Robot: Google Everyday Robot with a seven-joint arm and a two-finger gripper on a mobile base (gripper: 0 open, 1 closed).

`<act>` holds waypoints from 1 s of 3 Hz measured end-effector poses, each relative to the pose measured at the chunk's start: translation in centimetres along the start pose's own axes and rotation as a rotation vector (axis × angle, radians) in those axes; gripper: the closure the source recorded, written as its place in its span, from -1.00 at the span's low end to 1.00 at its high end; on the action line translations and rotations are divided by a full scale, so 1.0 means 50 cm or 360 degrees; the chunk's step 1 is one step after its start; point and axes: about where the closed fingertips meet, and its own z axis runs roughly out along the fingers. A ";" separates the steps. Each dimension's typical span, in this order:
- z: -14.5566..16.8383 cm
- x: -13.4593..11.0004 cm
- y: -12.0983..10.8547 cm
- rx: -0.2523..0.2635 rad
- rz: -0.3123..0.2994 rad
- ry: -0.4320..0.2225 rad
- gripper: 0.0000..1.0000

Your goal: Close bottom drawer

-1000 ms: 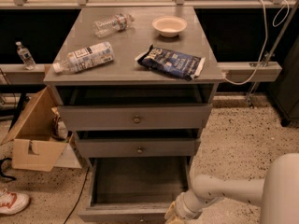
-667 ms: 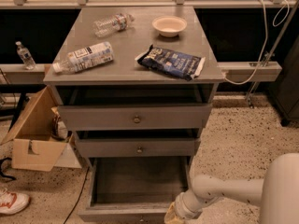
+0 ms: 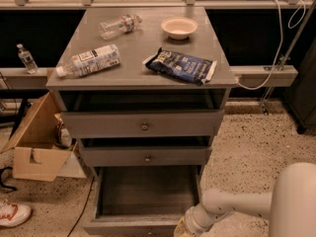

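Bottom drawer (image 3: pixel 143 195): pulled well out under middle drawer (image 3: pixel 147 156), bare grey inside exposed. Middle drawer and top drawer (image 3: pixel 143 124): each ajar, insides dark, contents not discernible. Bowl (image 3: pixel 178 27) near far right corner of tabletop (image 3: pixel 140 47). Clear bottle (image 3: pixel 118 25) and white-labelled bottle (image 3: pixel 91 60) lying toward left edge; snack bag (image 3: pixel 181 65) toward right edge. Open cardboard box (image 3: pixel 34 152) on floor, left. Hand (image 3: pixel 181 230) at bottom drawer's front right corner, cut by frame edge; apart or together: cannot tell. Versus earlier frame: drawer unchanged, hand slightly lower.
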 end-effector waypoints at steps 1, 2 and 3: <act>0.030 0.029 -0.011 0.0039 -0.0043 0.0028 1.00; 0.062 0.059 -0.026 0.0071 -0.0054 0.0045 1.00; 0.104 0.100 -0.053 0.0106 -0.0034 0.0059 1.00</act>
